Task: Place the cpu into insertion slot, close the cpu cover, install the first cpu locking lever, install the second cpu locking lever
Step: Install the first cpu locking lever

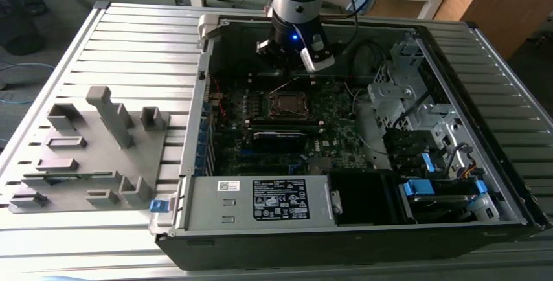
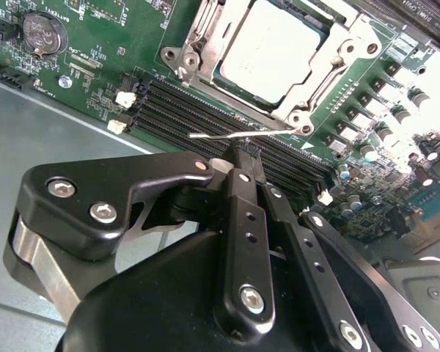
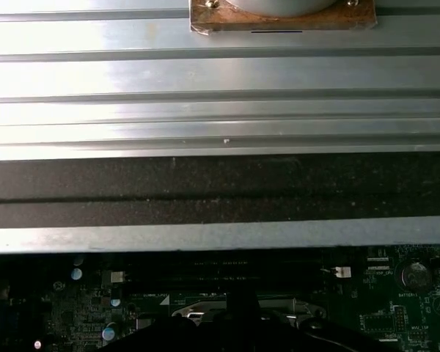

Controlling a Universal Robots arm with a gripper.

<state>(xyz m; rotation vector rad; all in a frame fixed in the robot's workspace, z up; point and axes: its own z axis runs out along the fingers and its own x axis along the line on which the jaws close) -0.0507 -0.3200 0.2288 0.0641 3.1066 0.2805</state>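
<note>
Pressed together in the second wrist view, the fingers of the gripper (image 2: 243, 152), tips right at a thin silver locking lever (image 2: 218, 135) above the black memory slots (image 2: 183, 110); touching it or not, cannot tell. Just beyond the lever, the cpu (image 2: 268, 48), seated in the insertion slot (image 1: 272, 104) under the lowered cpu cover (image 2: 202, 37). Around that, green motherboard (image 2: 81, 51) inside the open computer case (image 1: 346, 245).
</note>
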